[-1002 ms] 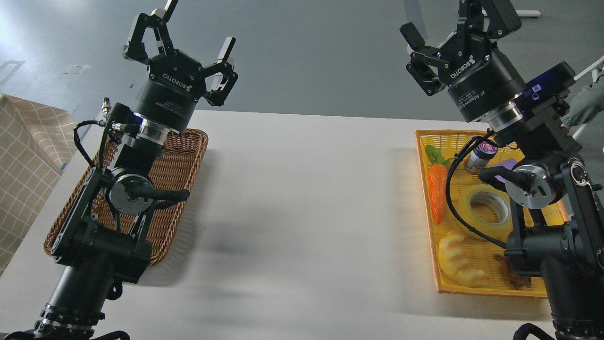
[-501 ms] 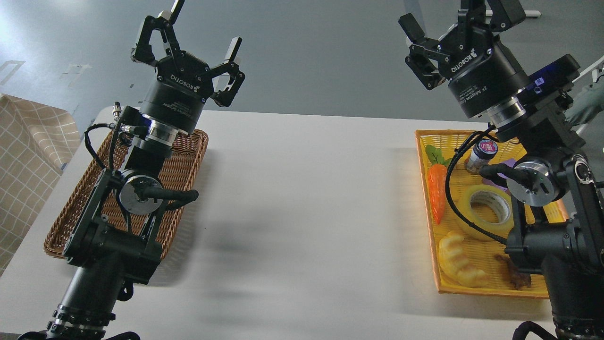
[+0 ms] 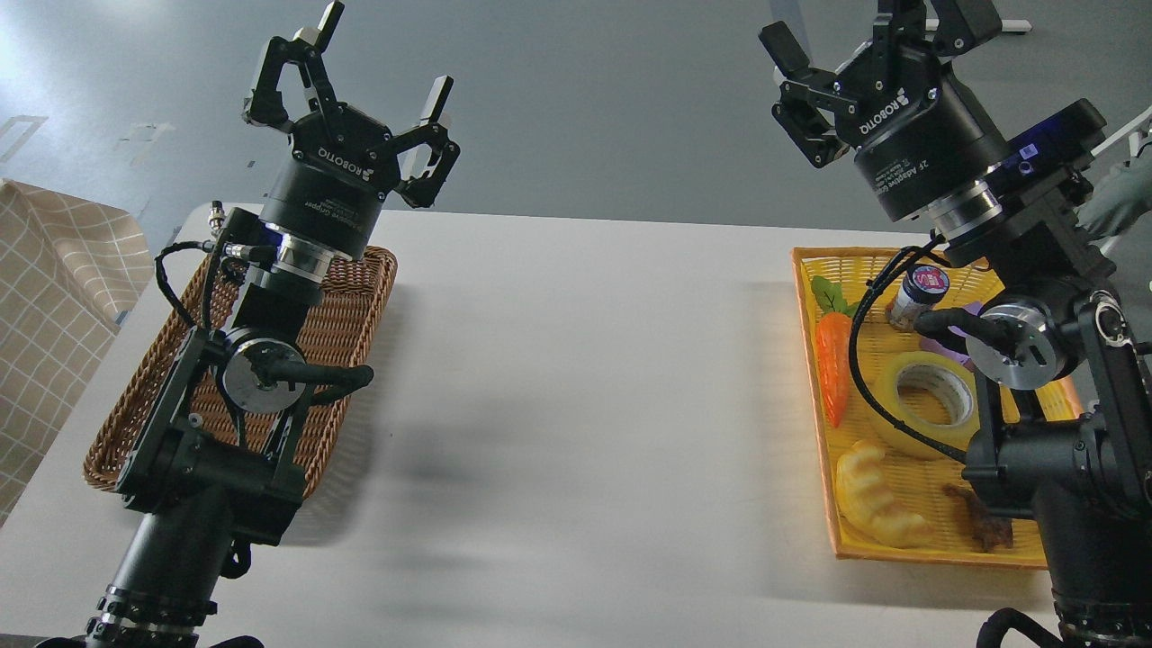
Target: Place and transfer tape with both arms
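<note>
Lying flat in the yellow basket [image 3: 814, 261] at the right of the white table [image 3: 576, 378], the tape [image 3: 927, 403] is seen between the toy carrot [image 3: 833, 364] on its left and the right arm's silver joint on its right, with the small jar [image 3: 918, 295] beyond it and the pale croissant toy [image 3: 873, 495] nearer the viewer. The right gripper [image 3: 868, 36] is held high above the far end of that basket with jaws spread and nothing between them. The left gripper [image 3: 378, 67] is likewise raised over the far end of the brown wicker basket [image 3: 351, 315] at the left, its jaws spread and empty.
</note>
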Robot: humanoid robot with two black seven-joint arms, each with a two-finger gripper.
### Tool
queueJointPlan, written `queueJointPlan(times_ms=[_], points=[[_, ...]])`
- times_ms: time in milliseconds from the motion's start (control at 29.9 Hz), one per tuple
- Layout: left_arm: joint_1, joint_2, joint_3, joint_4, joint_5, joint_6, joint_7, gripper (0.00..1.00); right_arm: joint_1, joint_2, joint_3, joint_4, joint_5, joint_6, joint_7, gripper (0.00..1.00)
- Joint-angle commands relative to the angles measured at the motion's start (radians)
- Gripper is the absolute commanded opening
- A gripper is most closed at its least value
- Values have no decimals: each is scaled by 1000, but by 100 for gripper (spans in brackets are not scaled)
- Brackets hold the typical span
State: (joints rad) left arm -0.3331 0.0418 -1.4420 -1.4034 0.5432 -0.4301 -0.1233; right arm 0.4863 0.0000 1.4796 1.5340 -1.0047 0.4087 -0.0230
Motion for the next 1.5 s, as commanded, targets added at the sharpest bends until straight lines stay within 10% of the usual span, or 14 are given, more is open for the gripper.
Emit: queueJointPlan(times_ms=[0,1470], points=[[0,-3,0,0,1,1,-1,99,2,0,1,0,0,-1,0,100],[5,15,9,-25,17,2,-7,99,-31,0,231,67,81,80,18,100]])
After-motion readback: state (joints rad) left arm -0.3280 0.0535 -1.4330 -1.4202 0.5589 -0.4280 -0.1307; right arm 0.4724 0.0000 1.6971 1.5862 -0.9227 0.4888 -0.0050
